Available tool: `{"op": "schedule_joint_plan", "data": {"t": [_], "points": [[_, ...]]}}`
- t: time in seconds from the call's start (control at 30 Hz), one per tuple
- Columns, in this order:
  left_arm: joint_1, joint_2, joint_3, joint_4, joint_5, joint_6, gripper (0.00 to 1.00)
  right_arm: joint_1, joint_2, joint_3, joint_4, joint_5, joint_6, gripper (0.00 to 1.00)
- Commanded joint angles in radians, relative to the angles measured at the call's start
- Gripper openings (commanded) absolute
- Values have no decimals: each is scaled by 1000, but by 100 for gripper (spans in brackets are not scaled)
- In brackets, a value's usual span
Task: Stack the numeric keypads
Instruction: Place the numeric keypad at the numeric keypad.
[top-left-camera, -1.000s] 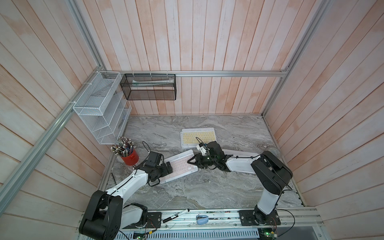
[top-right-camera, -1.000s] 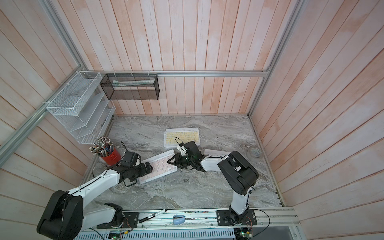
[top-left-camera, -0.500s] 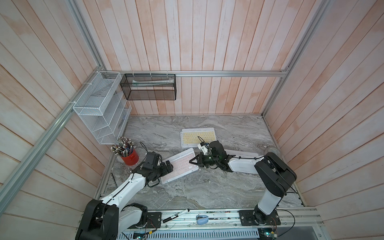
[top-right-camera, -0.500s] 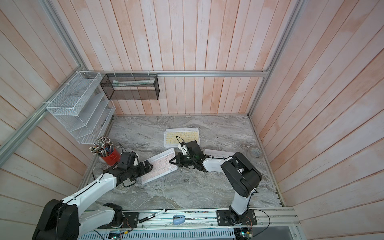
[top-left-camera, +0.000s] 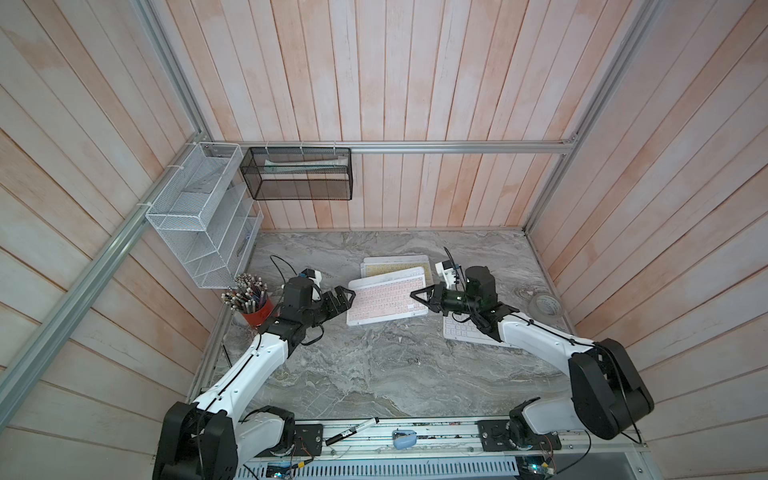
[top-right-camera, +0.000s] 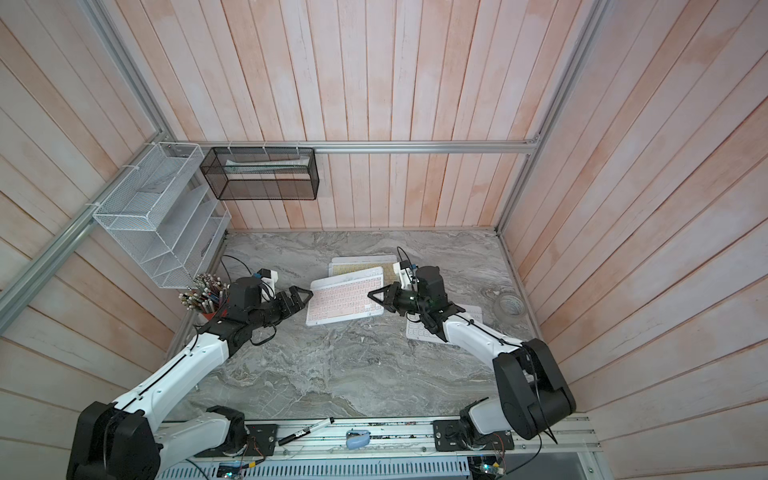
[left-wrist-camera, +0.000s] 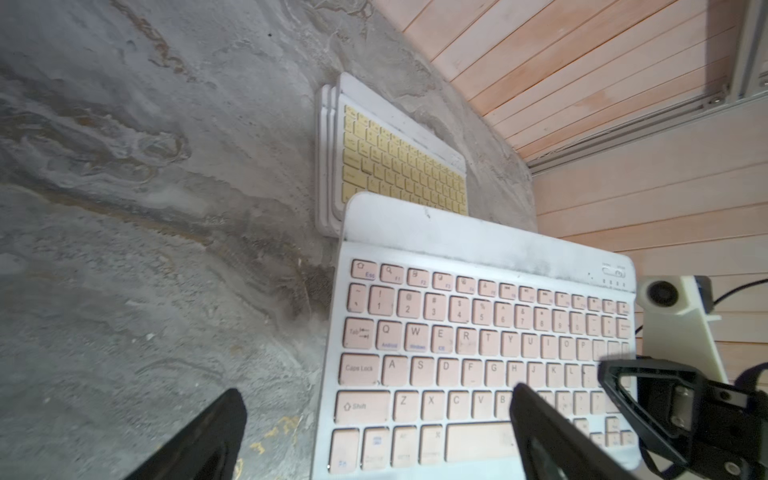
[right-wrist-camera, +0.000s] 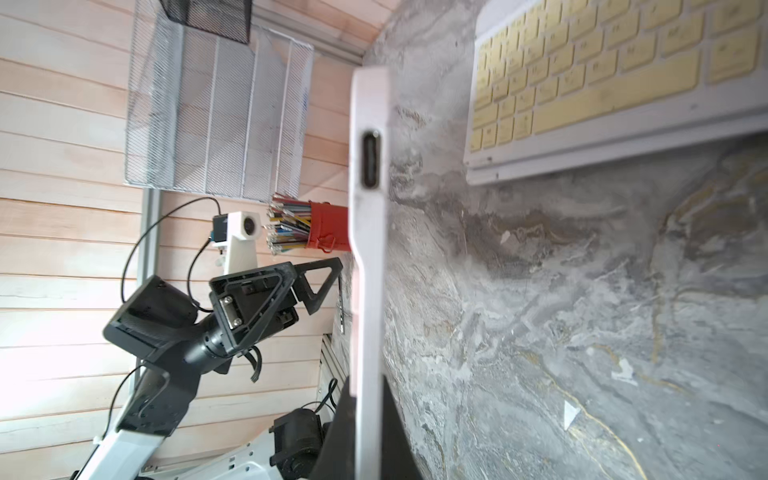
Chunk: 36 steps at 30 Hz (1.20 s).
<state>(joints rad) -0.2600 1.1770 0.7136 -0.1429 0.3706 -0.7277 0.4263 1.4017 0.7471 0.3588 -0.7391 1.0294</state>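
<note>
Top: right gripper (top-left-camera: 419, 298) clamps one pink keypad (top-left-camera: 384, 301) by its end, partly over the yellow-topped stack (top-left-camera: 395, 266); left gripper (top-left-camera: 343, 302) gapes empty beside the other end; one white keypad (top-left-camera: 459, 331) lies apart | Left wrist: stack shows three frames; square corners before lowering | Right wrist: pink keypad seen edge-on; level it first

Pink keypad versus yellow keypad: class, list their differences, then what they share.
The pink keypad has pink keys; the yellow keypad, yellow. The pink keypad is pinched at one end by the right gripper; the yellow keypad lies free atop a stack. Both have white frames.
</note>
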Motion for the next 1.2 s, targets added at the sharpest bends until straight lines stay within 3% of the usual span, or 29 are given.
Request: {"op": "schedule_joint_plan", "data": {"t": [0.0, 0.3, 0.6, 0.73, 1.0, 1.17], "points": [[5, 54, 47, 118, 102, -42, 100, -35, -21, 36, 19, -78, 18, 0], [-4, 157, 118, 212, 188, -72, 100, -72, 33, 74, 179, -171, 110, 0], [-12, 239, 191, 233, 188, -66, 100, -130, 122, 161, 158, -202, 91, 0], [-50, 316, 281, 198, 162, -33, 100, -160, 206, 227, 160, -278, 66, 0], [-75, 489, 430, 205, 147, -29, 100, -226, 318, 314, 83, -274, 24, 0], [-78, 597, 521, 191, 128, -3, 100, -273, 463, 403, 68, -348, 1, 0]]}}
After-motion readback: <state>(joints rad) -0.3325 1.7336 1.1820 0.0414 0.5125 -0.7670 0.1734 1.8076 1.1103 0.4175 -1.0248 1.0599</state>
